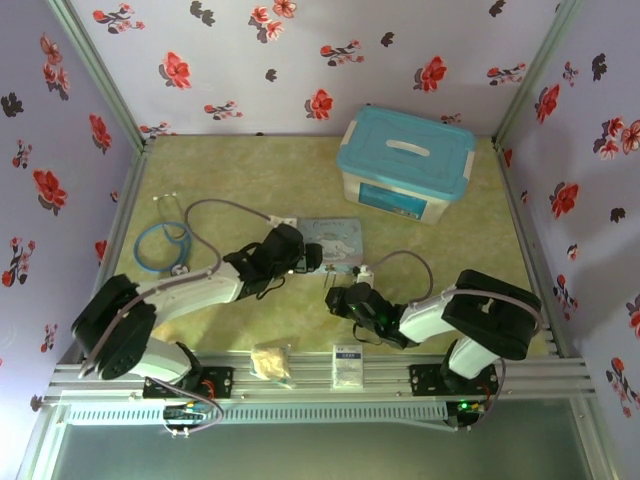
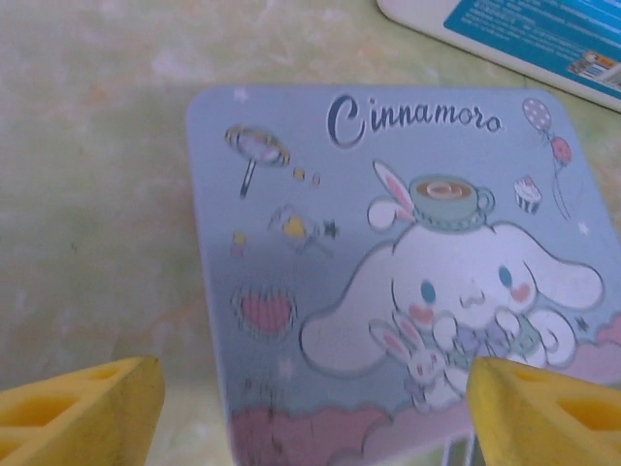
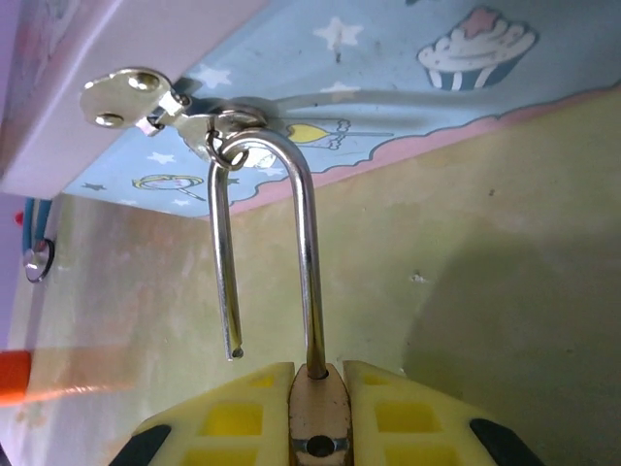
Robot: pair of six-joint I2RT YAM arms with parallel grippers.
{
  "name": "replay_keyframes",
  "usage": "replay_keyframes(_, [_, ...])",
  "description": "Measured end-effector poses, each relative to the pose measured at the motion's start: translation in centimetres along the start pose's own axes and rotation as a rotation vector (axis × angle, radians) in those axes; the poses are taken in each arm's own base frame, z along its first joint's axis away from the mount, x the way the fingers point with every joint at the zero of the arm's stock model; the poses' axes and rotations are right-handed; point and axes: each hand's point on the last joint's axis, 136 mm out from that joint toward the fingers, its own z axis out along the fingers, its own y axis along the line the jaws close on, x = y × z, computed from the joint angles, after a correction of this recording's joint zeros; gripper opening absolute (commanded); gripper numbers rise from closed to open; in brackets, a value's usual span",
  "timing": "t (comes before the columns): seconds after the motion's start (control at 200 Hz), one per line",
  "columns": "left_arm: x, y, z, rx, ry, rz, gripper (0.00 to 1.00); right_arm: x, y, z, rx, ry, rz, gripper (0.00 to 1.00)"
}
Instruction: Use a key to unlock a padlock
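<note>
From the top camera I see my left arm (image 1: 190, 292) reaching in over the yellowish surface (image 1: 250, 170), with the left jaws at the near left corner of the pale blue tin (image 1: 338, 238); I cannot judge their gap from up here. My right arm (image 1: 440, 315) comes in from the other side, and the right jaws sit just short of the tin's near edge, too small and dark in this view to read. Well beyond both pairs of jaws stands a storage box (image 1: 405, 160) with a blue lid, and off to the outer side of the left jaws lies a loop of blue tubing (image 1: 163, 246). On the left wrist camera the left jaws stand wide open, gripping nothing. One yellow finger (image 2: 82, 408) hangs over bare surface just off the side of the tin (image 2: 388, 243), the other is over its lid, and the cartoon picture spreads out between and ahead of them. On the right wrist camera the right jaws are closed on the padlock (image 3: 318, 422), its brass body pinched between the yellow fingers (image 3: 233, 422). The shackle (image 3: 309, 243) runs straight out ahead of the jaws and hooks through a small ring (image 3: 231, 131) at the metal latch (image 3: 126, 92) of the tin (image 3: 408, 87). Its shorter leg ends free in the air, clear of the body.
</note>
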Motion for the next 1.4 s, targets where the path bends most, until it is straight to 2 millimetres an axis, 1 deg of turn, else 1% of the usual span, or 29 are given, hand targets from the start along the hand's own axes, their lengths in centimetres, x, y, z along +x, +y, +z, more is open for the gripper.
replay_keyframes(0.11, [-0.5, 0.3, 1.7, -0.063, -0.002, 0.039, 0.74, -0.5, 0.2, 0.5, -0.022, -0.050, 0.070, 0.06])
replay_keyframes(0.23, [0.1, 1.2, 2.6, -0.116, 0.014, 0.078, 0.70, -0.9, 0.6, 1.1, -0.051, -0.116, 0.122, 0.05])
replay_keyframes(0.37, [-0.3, 1.5, 2.7, -0.138, -0.005, 0.094, 0.66, -1.6, 1.0, 1.7, -0.088, -0.188, 0.192, 0.03])
replay_keyframes(0.51, [-0.1, 1.6, 2.9, -0.130, -0.027, 0.097, 0.61, -2.2, 1.0, 1.9, -0.119, -0.246, 0.256, 0.02])
replay_keyframes(0.61, [-0.1, 1.5, 2.9, -0.108, -0.053, 0.104, 0.53, -2.4, 0.9, 1.8, -0.120, -0.268, 0.273, 0.01])
replay_keyframes(0.735, [0.1, 1.4, 2.8, -0.076, -0.080, 0.117, 0.55, -2.9, 0.6, 1.7, -0.102, -0.301, 0.273, 0.01])
replay_keyframes(1.045, [0.8, 0.4, 2.9, 0.018, -0.105, 0.166, 0.54, -5.5, -0.7, 0.6, -0.025, -0.430, 0.267, 0.00])
replay_keyframes(1.255, [0.9, 0.3, 2.8, 0.038, -0.127, 0.194, 0.53, -6.7, -1.0, 0.6, 0.004, -0.487, 0.242, 0.01])
replay_keyframes(1.4, [1.1, 0.2, 2.7, 0.058, -0.134, 0.206, 0.52, -7.9, -1.9, 0.5, 0.011, -0.507, 0.245, 0.01])
